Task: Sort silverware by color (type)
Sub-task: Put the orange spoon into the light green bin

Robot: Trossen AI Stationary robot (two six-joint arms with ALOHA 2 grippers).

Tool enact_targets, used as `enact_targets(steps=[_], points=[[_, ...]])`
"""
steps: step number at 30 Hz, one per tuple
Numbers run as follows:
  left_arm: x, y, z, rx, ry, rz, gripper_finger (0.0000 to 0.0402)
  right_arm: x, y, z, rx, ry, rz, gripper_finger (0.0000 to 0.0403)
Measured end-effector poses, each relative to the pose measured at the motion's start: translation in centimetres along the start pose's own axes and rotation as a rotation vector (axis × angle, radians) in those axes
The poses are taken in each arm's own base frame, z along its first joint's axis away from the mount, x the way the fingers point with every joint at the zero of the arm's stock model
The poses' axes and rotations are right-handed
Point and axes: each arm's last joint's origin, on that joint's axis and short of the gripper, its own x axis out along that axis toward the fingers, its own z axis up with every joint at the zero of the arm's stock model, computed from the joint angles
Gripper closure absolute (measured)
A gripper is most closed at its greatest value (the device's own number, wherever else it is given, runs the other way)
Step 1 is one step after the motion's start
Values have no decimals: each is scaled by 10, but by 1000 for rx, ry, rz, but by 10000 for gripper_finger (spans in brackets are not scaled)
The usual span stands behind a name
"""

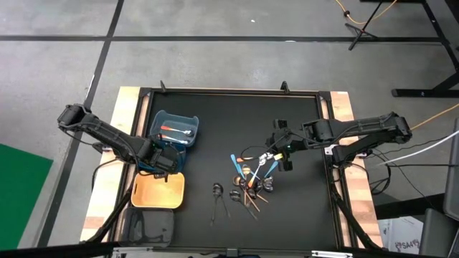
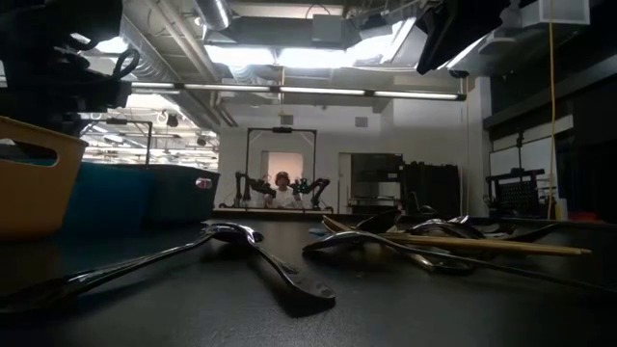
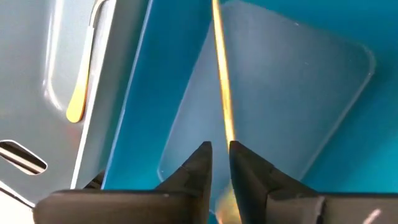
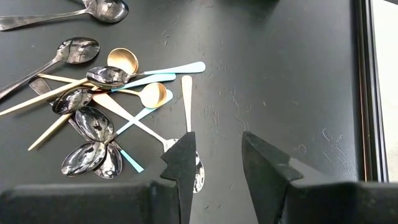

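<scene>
The right gripper [image 4: 216, 163] is hovering with fingers spread over the black table [image 4: 280, 74], just beside a tangled pile of silverware [image 4: 106, 106]: black spoons, gold spoons and light blue handles are lying crossed.

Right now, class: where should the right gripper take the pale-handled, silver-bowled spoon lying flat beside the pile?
Probably the handle's free end, from straight above, open right gripper closing across its width: the pale-handled spoon lies flat on the black mat, though that end lies right by the pile's light blue handles.

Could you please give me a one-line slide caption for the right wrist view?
Open right gripper poised above a tangled pile of silverware on the black table.
</scene>
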Motion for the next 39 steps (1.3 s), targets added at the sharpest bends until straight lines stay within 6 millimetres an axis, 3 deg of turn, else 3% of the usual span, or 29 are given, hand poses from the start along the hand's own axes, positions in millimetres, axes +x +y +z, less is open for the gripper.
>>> enact_targets(steps=[7,27,39], points=[[0,0,0,1,0,0,326,0,0,0,0,0,0,284],[0,0,0,-7,-2,0,331,0,1,0,-1,-6,42,284],[-38,-1,24,-57,-127,-83,329,3,5,6,-75,-64,161,284]])
